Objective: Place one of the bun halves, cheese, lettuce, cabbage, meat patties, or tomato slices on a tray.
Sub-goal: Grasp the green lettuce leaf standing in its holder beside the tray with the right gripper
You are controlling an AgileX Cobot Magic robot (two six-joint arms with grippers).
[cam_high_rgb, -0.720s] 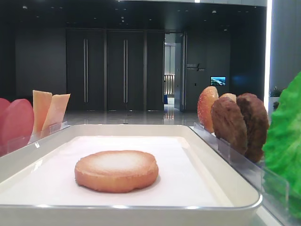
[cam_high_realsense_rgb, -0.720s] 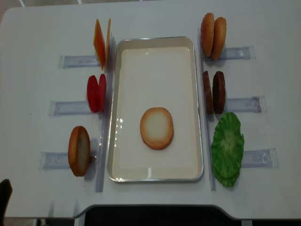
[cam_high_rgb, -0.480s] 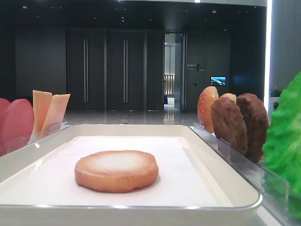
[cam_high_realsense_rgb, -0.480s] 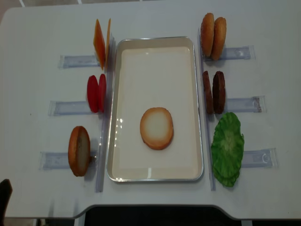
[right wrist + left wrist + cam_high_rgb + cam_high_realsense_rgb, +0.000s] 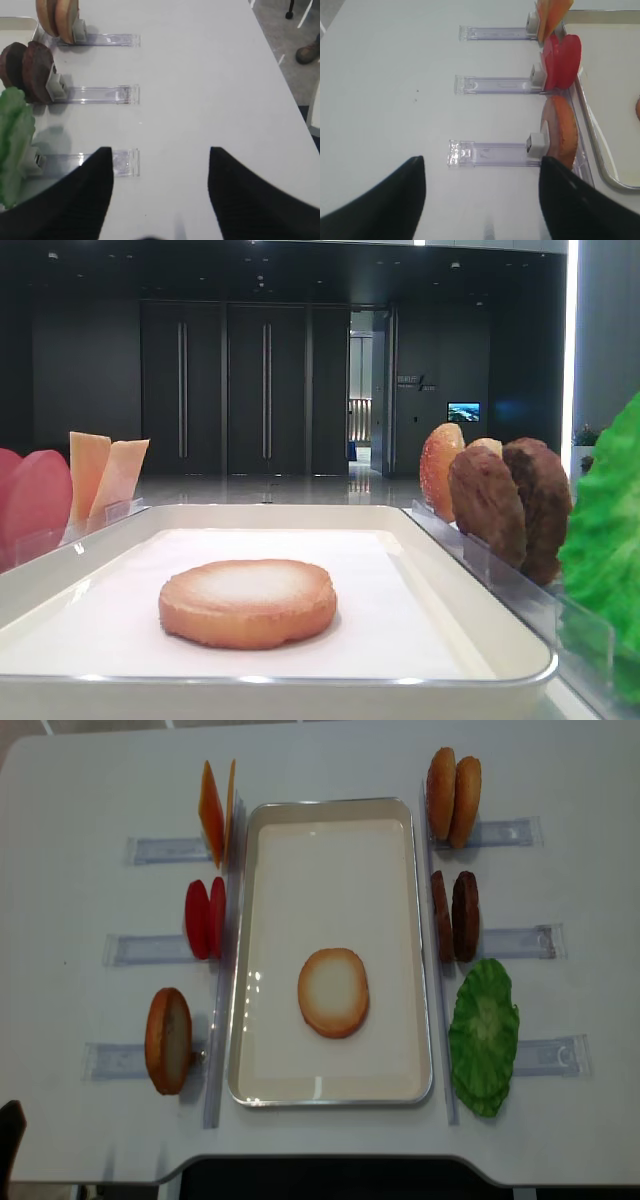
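We see one bun half point(image 5: 333, 992) lying flat, pale face up, at the centre of the tray point(image 5: 330, 810). The right gripper point(image 5: 160, 195) hangs with jaws wide apart over bare table point(image 5: 80, 780), holding nothing; the left gripper point(image 5: 482, 197) is likewise spread and empty at the bottom of its frame. We can read no writing or labels anywhere.

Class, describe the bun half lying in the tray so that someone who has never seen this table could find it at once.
Start at the white tray in the middle of the table. One bun half lies flat on its liner, pale toasted face up. The other bun halves stand on edge in clear holders outside the tray.
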